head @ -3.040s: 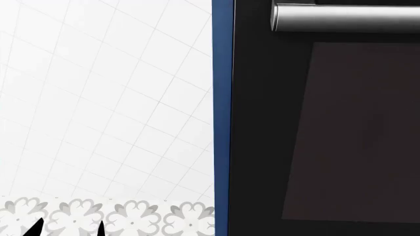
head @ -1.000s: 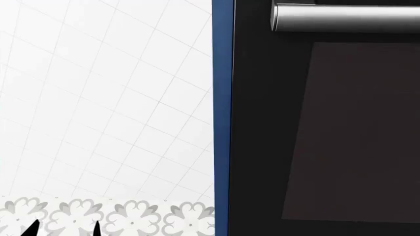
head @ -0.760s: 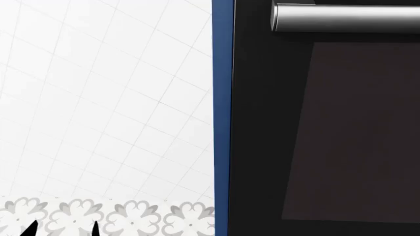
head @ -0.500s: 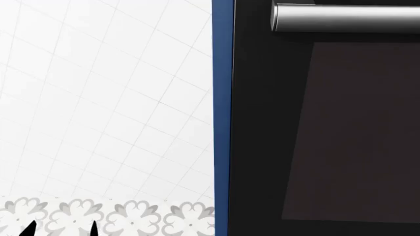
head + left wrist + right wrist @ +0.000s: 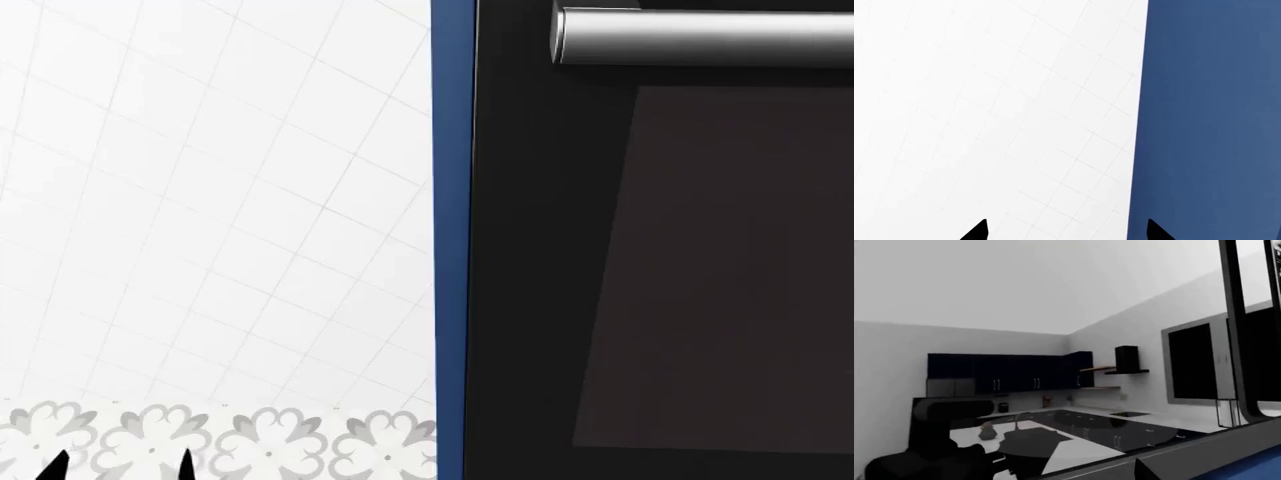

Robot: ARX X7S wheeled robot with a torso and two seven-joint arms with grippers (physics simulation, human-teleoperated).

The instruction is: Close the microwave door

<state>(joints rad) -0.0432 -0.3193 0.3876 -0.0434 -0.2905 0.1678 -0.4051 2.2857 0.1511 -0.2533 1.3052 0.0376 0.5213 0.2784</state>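
A black door [image 5: 534,250] with a dark window and a silver bar handle [image 5: 707,36] fills the right of the head view, flush against a blue cabinet edge [image 5: 451,240]. I cannot tell whether it is the microwave door. My left gripper [image 5: 118,470] shows only as two black fingertips at the bottom left, open and empty, clear of that door. In the left wrist view, the left gripper [image 5: 1067,231] faces white wall and the blue panel [image 5: 1207,120]. My right gripper [image 5: 1064,471] faces a glossy dark pane [image 5: 1054,405] that mirrors a kitchen. One fingertip [image 5: 1142,471] shows far out to the side.
A white tiled wall [image 5: 214,200] takes up the left of the head view, with a band of grey flower-patterned tiles [image 5: 267,440] below it. In the right wrist view a dark frame [image 5: 1241,340] borders the glossy pane, with blue [image 5: 1254,467] below.
The left gripper's fingertips have slid slightly left and lower in the head view. The black door and its handle have not moved.
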